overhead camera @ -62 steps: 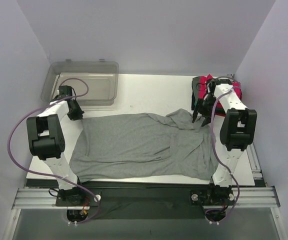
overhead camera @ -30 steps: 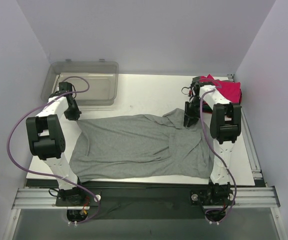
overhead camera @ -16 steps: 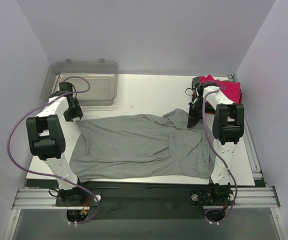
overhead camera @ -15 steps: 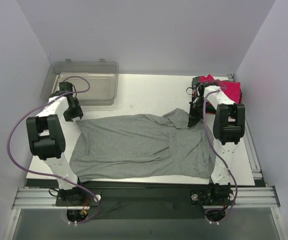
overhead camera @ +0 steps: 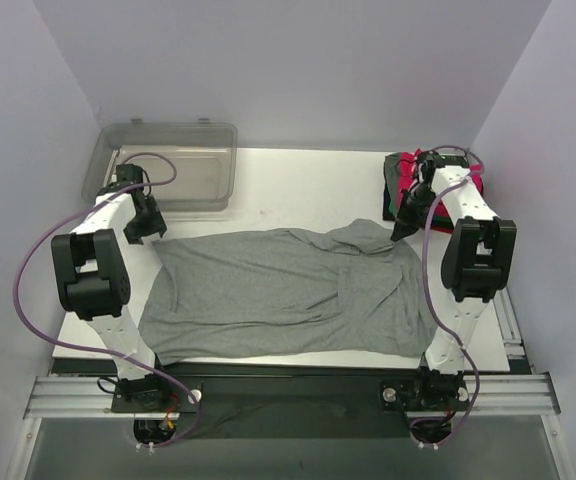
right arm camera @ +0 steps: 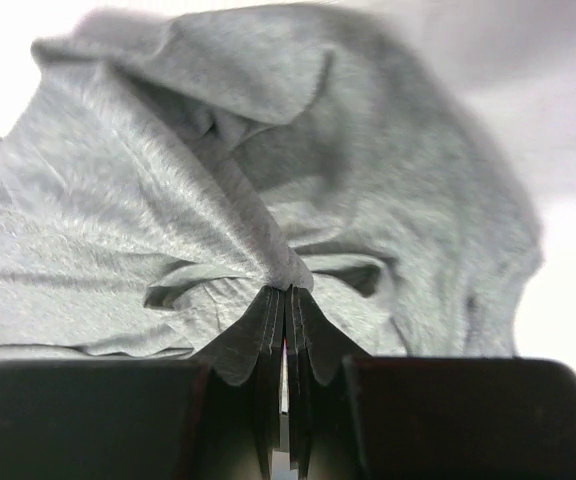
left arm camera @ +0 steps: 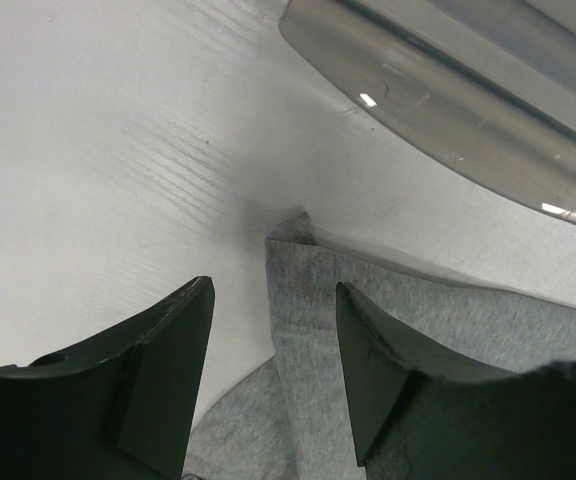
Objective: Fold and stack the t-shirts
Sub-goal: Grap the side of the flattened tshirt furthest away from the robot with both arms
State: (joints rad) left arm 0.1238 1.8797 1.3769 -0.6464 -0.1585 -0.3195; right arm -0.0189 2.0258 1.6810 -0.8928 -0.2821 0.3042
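The large heather-grey t-shirt [overhead camera: 288, 295] lies spread across the white table, bunched at its far right corner. My right gripper [overhead camera: 400, 232] is shut on a pinched ridge of that bunched cloth; the right wrist view has the closed gripper [right arm camera: 288, 292] with grey fabric [right arm camera: 268, 150] gathered at its tips. My left gripper [overhead camera: 153, 232] stands open over the shirt's far left corner. The left wrist view shows that gripper [left arm camera: 275, 290] above the grey corner [left arm camera: 448, 320], not touching it. A folded pile with a pink-red shirt [overhead camera: 405, 185] sits at the far right, partly behind the right arm.
A clear plastic bin [overhead camera: 168, 160] stands at the far left corner, its rim [left arm camera: 448, 90] just beyond the left gripper. Bare white table [overhead camera: 298, 190] lies between the bin and the folded pile. Walls close in on three sides.
The left gripper has opened and let go of the shirt's far left corner. The right gripper has shut on the bunched cloth and swung a little to the right with it.
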